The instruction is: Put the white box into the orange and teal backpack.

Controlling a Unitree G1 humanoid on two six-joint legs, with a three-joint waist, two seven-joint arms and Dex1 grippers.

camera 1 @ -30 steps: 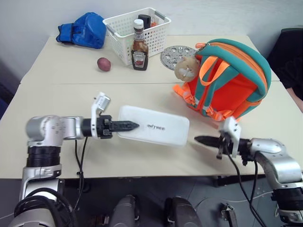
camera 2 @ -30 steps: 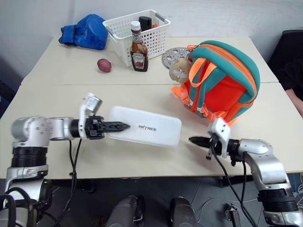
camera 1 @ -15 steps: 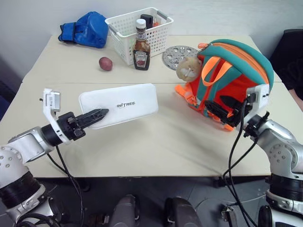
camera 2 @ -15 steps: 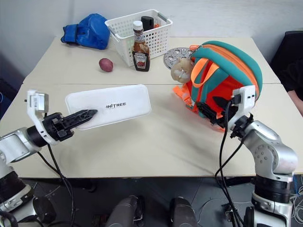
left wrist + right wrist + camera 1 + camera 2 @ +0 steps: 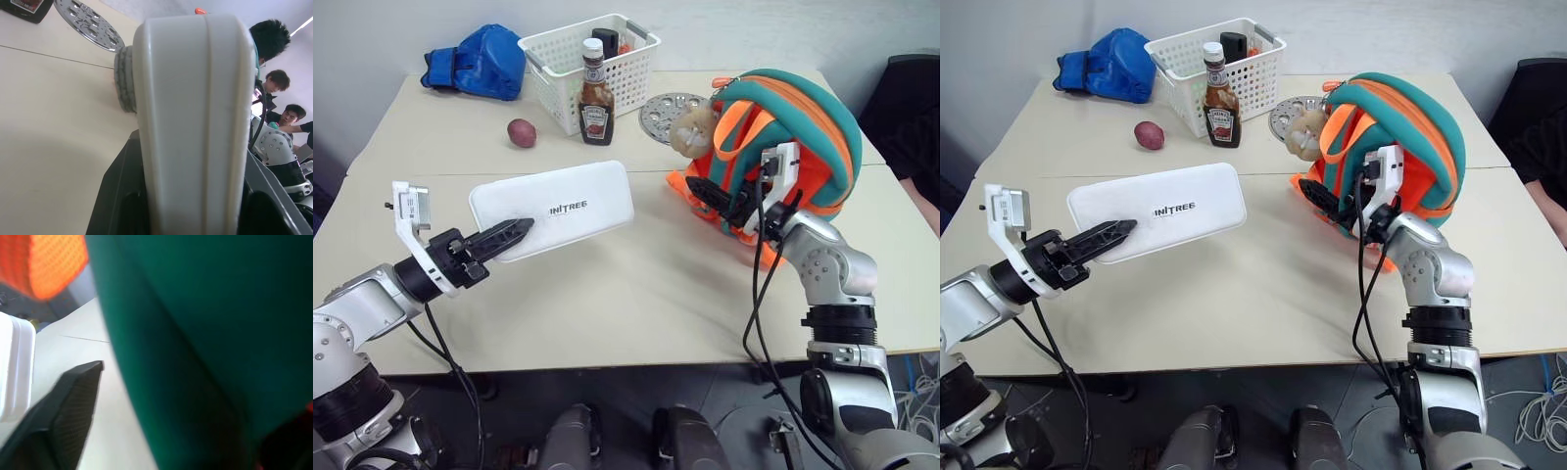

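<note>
**Jaws clamped on the box, pack not yet opened**

Jaws of the left gripper (image 5: 514,233) were clamped on one short end of the white box (image 5: 558,207), which hung clear of the table (image 5: 636,294) at about 9 o'clock from the orange and teal backpack (image 5: 793,127), well apart from it. The left wrist view looked along the box's edge between the two black fingers.

At the right gripper (image 5: 717,198), the jaws stood apart against the pack's front, at the straps; the right wrist view showed one black finger (image 5: 68,406) beside teal fabric. Whether anything lay between them I could not tell.

Judging from this, the risks were plain. Held by one end only, the long box could sag or twist out of the grip. No open mouth was visible on the pack, so pushing the box in could simply topple the upright bag. The plush charm (image 5: 693,128) at its 10 o'clock could also snag.

Farther out, at 12 o'clock on the table, a white basket (image 5: 570,54) held a dark-capped bottle; a ketchup bottle (image 5: 595,88) stood just in front of it. A perforated metal disc (image 5: 666,111), a small reddish potato (image 5: 521,132) and a blue boxing glove (image 5: 480,64) lay nearby.
</note>
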